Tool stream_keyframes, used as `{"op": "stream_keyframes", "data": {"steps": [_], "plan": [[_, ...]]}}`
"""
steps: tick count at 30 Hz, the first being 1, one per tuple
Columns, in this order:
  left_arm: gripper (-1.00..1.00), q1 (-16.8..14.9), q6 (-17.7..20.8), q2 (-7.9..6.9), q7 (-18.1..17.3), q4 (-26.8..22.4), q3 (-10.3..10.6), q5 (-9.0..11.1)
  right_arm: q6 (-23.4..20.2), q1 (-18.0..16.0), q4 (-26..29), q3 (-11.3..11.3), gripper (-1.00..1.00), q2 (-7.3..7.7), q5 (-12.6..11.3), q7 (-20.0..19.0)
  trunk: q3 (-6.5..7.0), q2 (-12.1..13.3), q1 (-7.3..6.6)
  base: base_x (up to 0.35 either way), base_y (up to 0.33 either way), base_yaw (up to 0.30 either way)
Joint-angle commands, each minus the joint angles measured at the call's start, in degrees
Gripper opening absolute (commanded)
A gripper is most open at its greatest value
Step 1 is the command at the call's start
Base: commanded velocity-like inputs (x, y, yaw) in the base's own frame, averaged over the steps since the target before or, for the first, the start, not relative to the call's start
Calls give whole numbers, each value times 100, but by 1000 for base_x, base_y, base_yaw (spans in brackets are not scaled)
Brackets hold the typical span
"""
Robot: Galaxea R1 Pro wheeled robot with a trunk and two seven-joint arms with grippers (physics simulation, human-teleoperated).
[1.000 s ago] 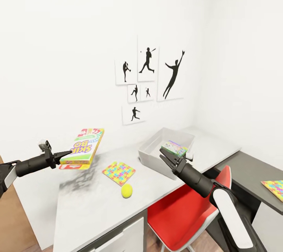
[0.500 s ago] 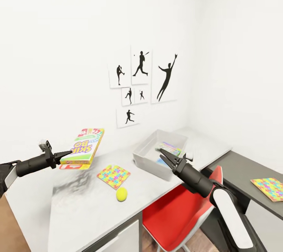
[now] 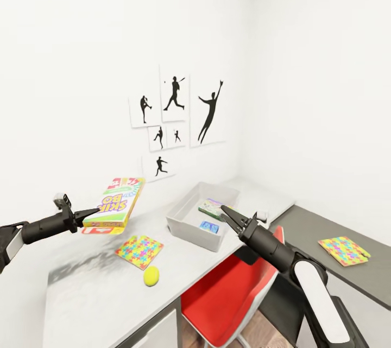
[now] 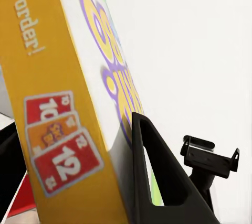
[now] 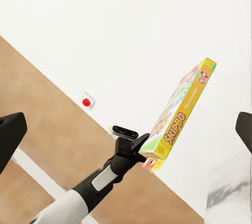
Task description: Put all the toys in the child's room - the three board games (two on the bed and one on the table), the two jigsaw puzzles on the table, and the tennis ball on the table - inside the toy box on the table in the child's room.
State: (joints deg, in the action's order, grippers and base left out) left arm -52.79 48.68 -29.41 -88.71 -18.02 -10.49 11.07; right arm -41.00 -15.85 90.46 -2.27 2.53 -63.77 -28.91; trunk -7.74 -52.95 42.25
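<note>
Head view: the camera has swung right since a second ago, arms unchanged; toy box (image 3: 202, 215) now nearer centre, so drop-off is lining up. Left gripper (image 3: 93, 210) is clamped on the yellow game box (image 3: 115, 204), held tilted above the tabletop's left end, face turned toward the camera. Right gripper (image 3: 228, 215) has its jaws apart, empty, over the toy box's near rim.

Left wrist view: black finger (image 4: 157, 182) pressed flat on the box face.

Right wrist view: box edge-on, tilted.

The left gripper (image 5: 140, 149) clamps a corner of the yellow game box (image 5: 178, 115), held tilted in the air before a wooden surface and a white wall (image 5: 121, 30) with a small red dot (image 5: 86, 102).
</note>
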Motion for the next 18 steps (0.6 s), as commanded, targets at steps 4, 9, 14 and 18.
{"op": "stream_keyframes", "data": {"steps": [4, 9, 14, 18], "plan": [[-100, -3, 54, -3, -23, -1, -7, 1, -22, -6, -2, -8, 100, 2, -21, 3, 82, 156, -88, 0, 0, -227], [-100, -3, 48, 2, -23, -37, -6, 1, -22, -6, -2, -13, 100, 2, -21, 7, 195, 356, -197, 0, 0, -227], [-100, -3, 45, 11, -23, -137, -10, 1, -22, -6, -2, -7, 100, 2, -21, 8, 308, 557, -307, 0, 0, -227], [-100, -3, 45, 11, -23, -155, -14, 1, -22, -6, -2, -9, 100, 3, -21, 8, 326, 557, -307, 0, 0, -223]]}}
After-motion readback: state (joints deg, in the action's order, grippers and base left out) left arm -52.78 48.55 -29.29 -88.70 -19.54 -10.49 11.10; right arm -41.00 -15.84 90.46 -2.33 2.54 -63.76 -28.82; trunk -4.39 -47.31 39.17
